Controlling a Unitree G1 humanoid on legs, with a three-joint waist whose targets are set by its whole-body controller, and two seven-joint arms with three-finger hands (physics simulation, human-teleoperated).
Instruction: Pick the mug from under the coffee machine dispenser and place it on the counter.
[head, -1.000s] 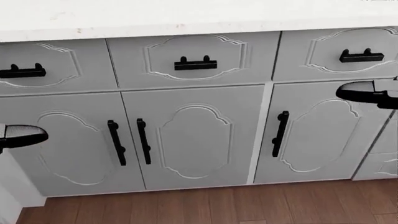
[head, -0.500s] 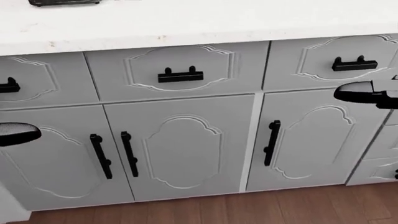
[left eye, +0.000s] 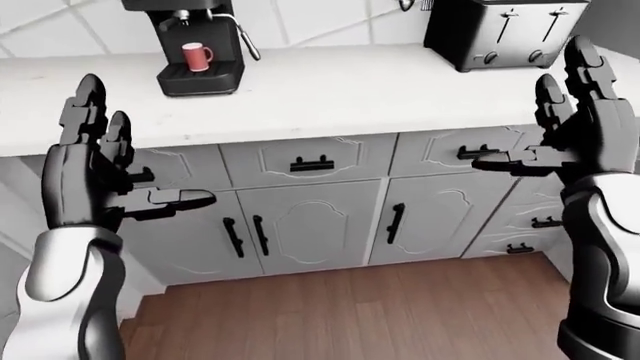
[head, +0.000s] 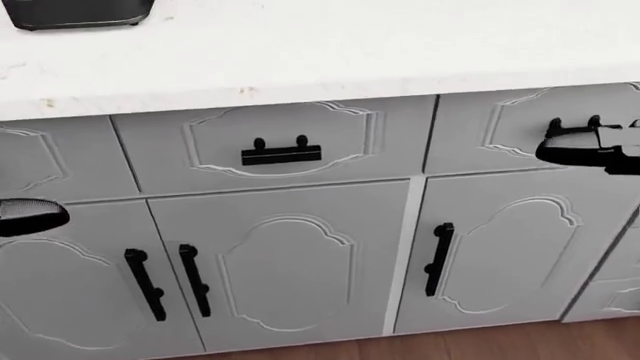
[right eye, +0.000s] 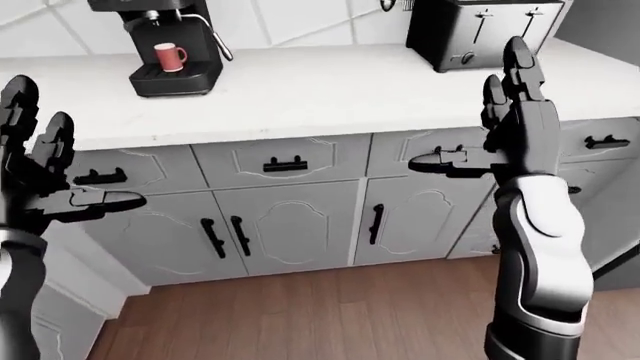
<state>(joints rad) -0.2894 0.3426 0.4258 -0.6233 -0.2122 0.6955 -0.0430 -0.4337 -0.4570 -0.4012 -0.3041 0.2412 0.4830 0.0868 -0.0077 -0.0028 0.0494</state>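
Red mug (left eye: 196, 55) stands upright on the drip tray of the black coffee machine (left eye: 198, 46), under its dispenser, at the far left of the white counter (left eye: 340, 90) in the left-eye view. A black toaster (left eye: 500, 31) sits on the counter at the far right, well apart from the machine. Below the counter run grey cabinets (left eye: 310, 225) with black handles, drawers above and doors beneath, and a wooden floor (left eye: 360, 315) lies nearer.

The left hand (left eye: 85, 169) is raised at the left of the view, near the robot and well apart from the mug, its fingers spread upward and the thumb pointing right; it holds nothing. The right hand (right eye: 515, 124) is raised at the right, likewise released, fingers up and thumb pointing left, empty. In the head view only the thumb tips show at either edge against the cabinet fronts
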